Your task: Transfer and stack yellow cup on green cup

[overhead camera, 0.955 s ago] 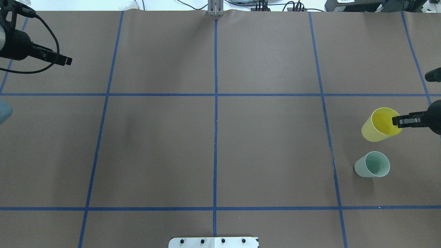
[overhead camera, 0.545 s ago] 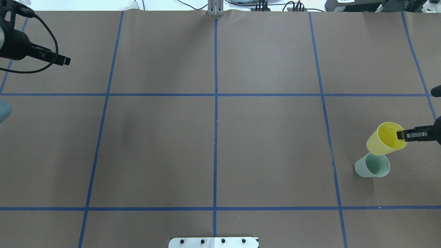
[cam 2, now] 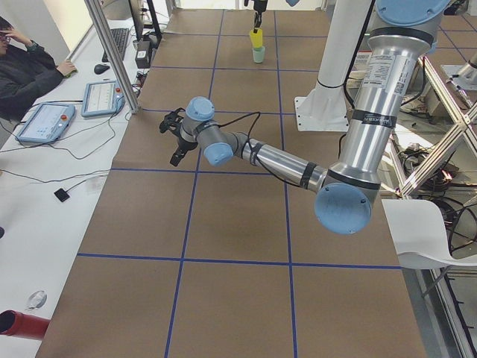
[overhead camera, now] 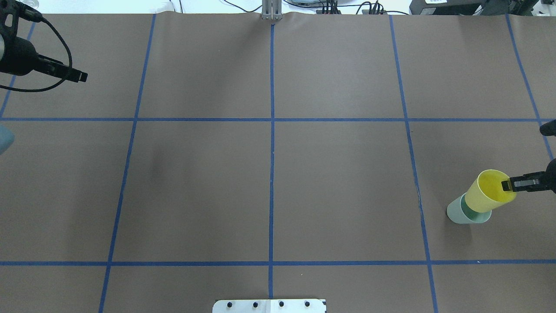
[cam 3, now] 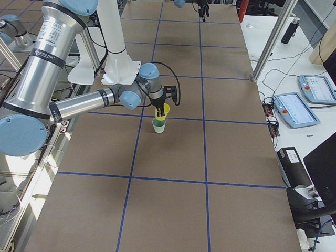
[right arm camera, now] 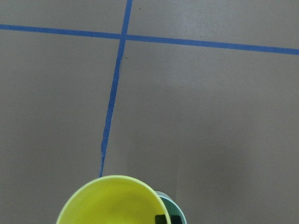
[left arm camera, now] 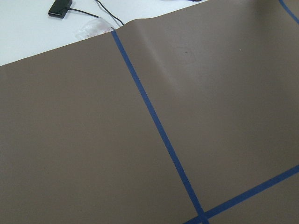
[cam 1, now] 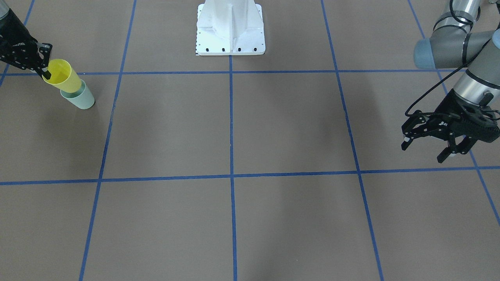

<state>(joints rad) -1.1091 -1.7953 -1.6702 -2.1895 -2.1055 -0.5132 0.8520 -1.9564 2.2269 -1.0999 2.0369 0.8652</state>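
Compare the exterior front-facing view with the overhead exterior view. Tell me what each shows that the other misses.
Only the front-facing view clearly shows the left gripper's open fingers, its arm's grey joints and the robot's white pedestal column. Only the overhead view shows cables beyond the far edge of the table. Both show the right gripper pinching the rim of the yellow cup, tilted with its base at the mouth of the green cup, and the blue tape grid.
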